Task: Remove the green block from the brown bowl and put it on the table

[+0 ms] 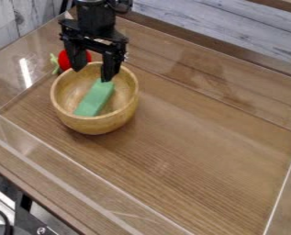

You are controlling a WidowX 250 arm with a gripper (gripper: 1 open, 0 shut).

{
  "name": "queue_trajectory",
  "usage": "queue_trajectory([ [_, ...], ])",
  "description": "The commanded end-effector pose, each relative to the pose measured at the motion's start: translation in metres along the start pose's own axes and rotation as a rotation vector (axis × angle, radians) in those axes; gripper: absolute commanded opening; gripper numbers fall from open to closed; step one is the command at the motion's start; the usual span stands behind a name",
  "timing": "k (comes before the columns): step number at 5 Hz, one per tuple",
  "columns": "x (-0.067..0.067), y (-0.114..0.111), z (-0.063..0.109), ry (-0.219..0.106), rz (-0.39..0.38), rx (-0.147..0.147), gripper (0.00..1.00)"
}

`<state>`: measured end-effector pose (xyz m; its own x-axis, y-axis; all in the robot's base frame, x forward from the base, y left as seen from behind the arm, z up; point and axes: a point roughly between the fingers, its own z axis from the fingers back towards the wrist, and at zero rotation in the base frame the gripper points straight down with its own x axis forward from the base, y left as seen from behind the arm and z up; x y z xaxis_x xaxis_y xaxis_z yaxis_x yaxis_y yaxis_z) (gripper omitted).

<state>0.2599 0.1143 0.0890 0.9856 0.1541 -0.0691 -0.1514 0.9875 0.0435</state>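
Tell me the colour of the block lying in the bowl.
Light green; the block shows best in the camera view, inside the bowl.

I see a light green block point(96, 97) in the pale tan, grained bowl point(95, 117). A red toy point(65, 59) sits toward the table's point(196, 128) far left corner. My gripper point(94, 66) is black; the table is brown wood-grain.

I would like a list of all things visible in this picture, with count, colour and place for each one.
bowl: one, light tan wood, left part of the table.
block: one, light green, lying inside the bowl.
red toy: one, red with some green, behind the bowl, partly hidden by the gripper.
table: one, brown wood grain, glossy.
clear walls: low, transparent, around the table edge.
gripper: one, black, open, pointing down over the bowl's back rim.
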Motion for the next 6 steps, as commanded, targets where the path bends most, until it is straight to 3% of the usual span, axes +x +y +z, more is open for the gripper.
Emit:
queue_trajectory([
  [1, 0.016, 0.007, -0.006, -0.039, 0.039, 0.02, 1.0],
  [2, 0.028, 0.01, -0.024, -0.045, 0.068, 0.025, 1.0],
  [4, 0.043, 0.017, -0.033, -0.039, 0.164, 0.018, 1.0],
  [6, 0.042, 0.044, -0.037, -0.027, 0.136, 0.003, 1.0],
])
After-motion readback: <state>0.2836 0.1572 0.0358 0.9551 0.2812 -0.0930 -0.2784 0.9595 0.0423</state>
